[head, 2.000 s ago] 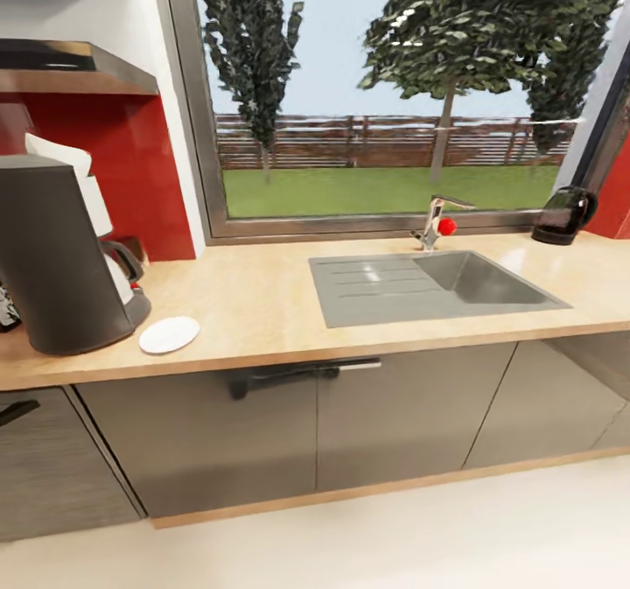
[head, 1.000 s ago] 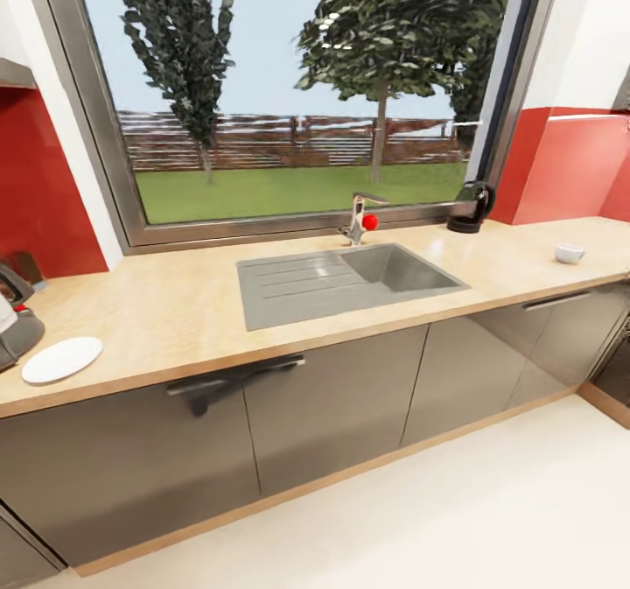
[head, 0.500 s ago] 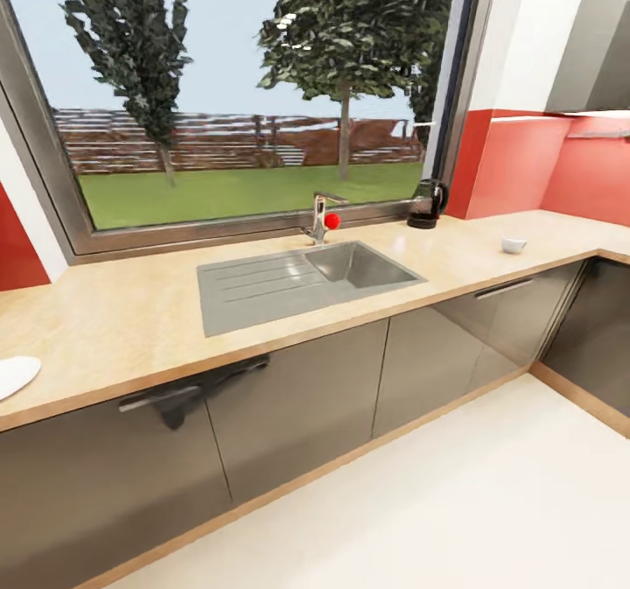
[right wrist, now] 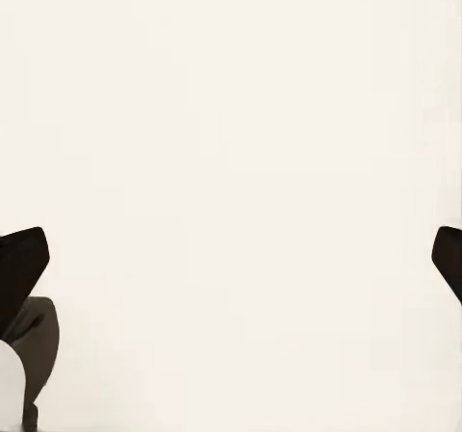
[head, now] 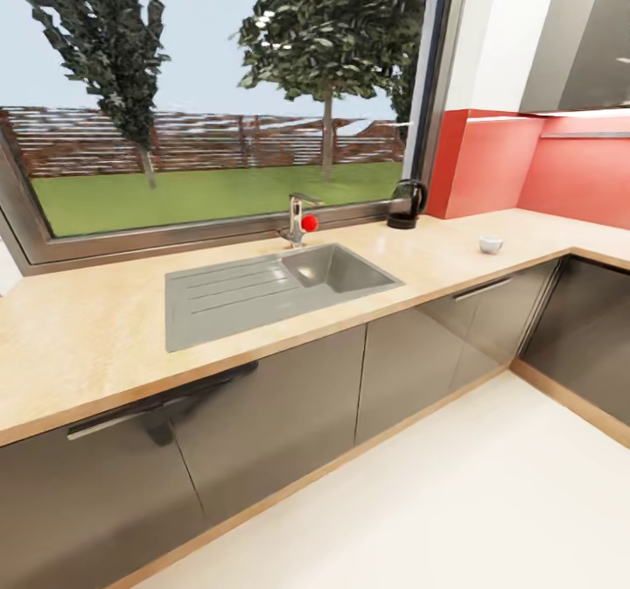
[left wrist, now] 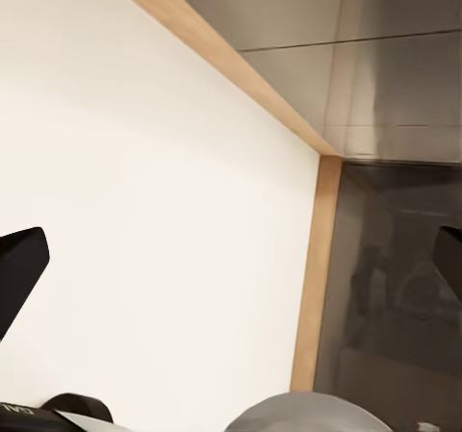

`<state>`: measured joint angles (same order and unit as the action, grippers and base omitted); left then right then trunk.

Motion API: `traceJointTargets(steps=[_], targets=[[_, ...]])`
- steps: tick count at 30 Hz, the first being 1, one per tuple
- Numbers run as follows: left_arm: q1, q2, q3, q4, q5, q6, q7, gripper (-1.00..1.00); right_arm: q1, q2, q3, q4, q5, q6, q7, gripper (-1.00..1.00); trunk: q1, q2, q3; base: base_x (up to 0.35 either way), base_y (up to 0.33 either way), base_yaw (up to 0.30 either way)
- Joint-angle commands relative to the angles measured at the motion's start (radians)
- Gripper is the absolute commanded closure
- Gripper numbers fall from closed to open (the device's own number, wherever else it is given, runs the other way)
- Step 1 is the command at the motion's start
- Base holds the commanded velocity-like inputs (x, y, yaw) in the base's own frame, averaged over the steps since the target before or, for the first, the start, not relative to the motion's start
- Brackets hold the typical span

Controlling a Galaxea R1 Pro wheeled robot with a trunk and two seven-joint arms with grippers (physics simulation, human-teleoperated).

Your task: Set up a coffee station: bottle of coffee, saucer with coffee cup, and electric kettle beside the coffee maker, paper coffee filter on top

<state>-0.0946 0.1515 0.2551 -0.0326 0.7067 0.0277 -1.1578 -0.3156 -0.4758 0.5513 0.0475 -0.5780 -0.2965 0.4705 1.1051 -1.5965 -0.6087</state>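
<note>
View: it has turned right, so the saucer is gone from sight.
Electric kettle: stands by the window.
Coffee cup: on the kitchen countertop.
Left gripper: spread, empty.
Right gripper: spread, empty.

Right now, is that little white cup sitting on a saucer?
No, the coffee cup stands directly on the bare kitchen countertop, right of the electric kettle.

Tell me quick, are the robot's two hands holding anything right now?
Left gripper: open, fingers spread wide, holding nothing.
Right gripper: open, fingers spread wide, holding nothing.
</note>
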Motion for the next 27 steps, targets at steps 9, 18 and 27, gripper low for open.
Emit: traceJointTargets(steps=[9,18,27], targets=[[0.000,0.000,0.006,0.000,-0.007,0.003,-0.003,-1.00,0.011,0.096,0.005,0.008,0.319,0.000,-0.219,-1.00,0.000,0.000,-0.001,0.215,-0.175,-0.098],[-0.001,0.000,0.010,0.000,-0.007,0.003,-0.004,-1.00,0.014,0.104,0.005,0.008,0.331,0.000,-0.226,-1.00,0.000,0.000,-0.001,0.020,-0.016,-0.250],[-0.001,0.000,0.006,0.000,-0.007,0.003,-0.003,-1.00,0.016,0.119,0.004,0.008,0.333,0.001,-0.228,-1.00,0.000,0.000,-0.001,0.048,-0.066,-0.191]])
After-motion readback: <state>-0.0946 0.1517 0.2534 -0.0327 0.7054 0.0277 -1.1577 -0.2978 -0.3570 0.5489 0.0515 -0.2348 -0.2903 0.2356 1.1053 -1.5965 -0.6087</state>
